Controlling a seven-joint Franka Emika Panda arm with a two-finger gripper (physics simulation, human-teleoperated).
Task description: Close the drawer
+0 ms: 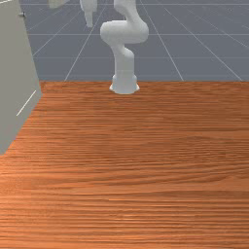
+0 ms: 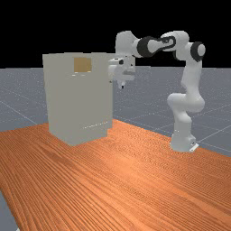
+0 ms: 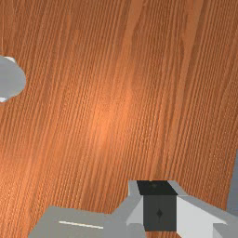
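1. Drawer [image 1: 59,2]: likely the pale piece up high near the cabinet [image 2: 81,103], front view's upper left.
2. Jaws [image 2: 122,85] look together, nothing between them. Good for pushing.
3. Line tips up on the drawer's outer face, near mid-width, so it doesn't rack.
4. Push slowly, straight along the slide, until flush; avoid hooking the rim.

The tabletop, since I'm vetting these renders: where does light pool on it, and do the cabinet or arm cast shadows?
Wrist view: a soft glow on the table, fading outward. Far view: a paler sheen on the wood between cabinet and arm, with no clear shadow cast by either. Front view: wood lighter toward the bottom left, deeper near the arm.
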